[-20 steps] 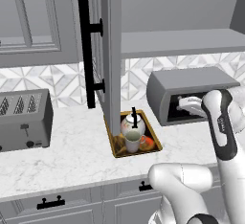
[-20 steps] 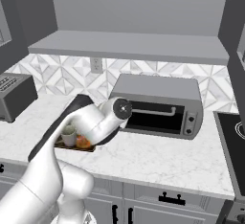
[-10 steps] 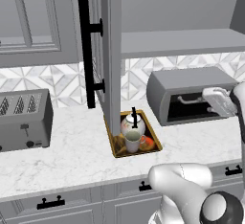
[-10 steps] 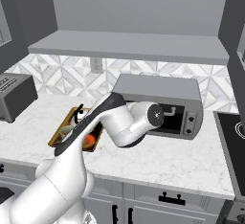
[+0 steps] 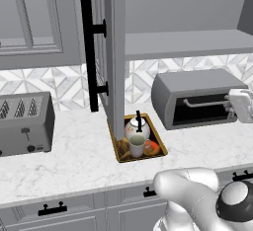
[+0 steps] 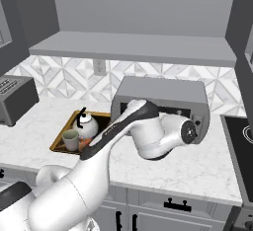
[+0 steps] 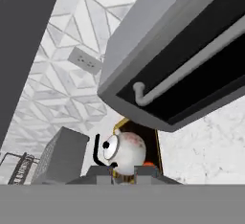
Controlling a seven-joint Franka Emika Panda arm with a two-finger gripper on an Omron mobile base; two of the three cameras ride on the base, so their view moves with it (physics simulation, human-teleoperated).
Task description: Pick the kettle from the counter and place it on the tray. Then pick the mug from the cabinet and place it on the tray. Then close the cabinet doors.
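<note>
The white kettle (image 5: 135,127) with its black handle and the cream mug (image 5: 138,145) stand together on the golden-rimmed tray (image 5: 119,152), on the marble counter (image 5: 74,156). They show again as kettle (image 6: 87,126), mug (image 6: 70,139) and tray (image 6: 58,141). My hand (image 5: 241,105) hangs far to the right, in front of the toaster oven. In the hand view my gripper (image 7: 124,173) has its tips drawn close together with nothing between them, and the kettle (image 7: 127,150) lies well beyond. The left cabinet door (image 5: 112,52) stands open, its bar handle (image 5: 88,55) facing me. The cabinet shelf (image 5: 183,42) is bare.
A grey toaster oven (image 5: 197,99) sits right of the tray, with my forearm (image 6: 128,126) across its front. A toaster (image 5: 22,121) stands at the left. The other open door (image 6: 243,37) hangs at the right, above a stove corner (image 6: 239,131). Drawer fronts run below the counter.
My arm has swung right, along the toaster oven's front. The jaws have come together from wide open. Kettle, mug and tray have not moved.
</note>
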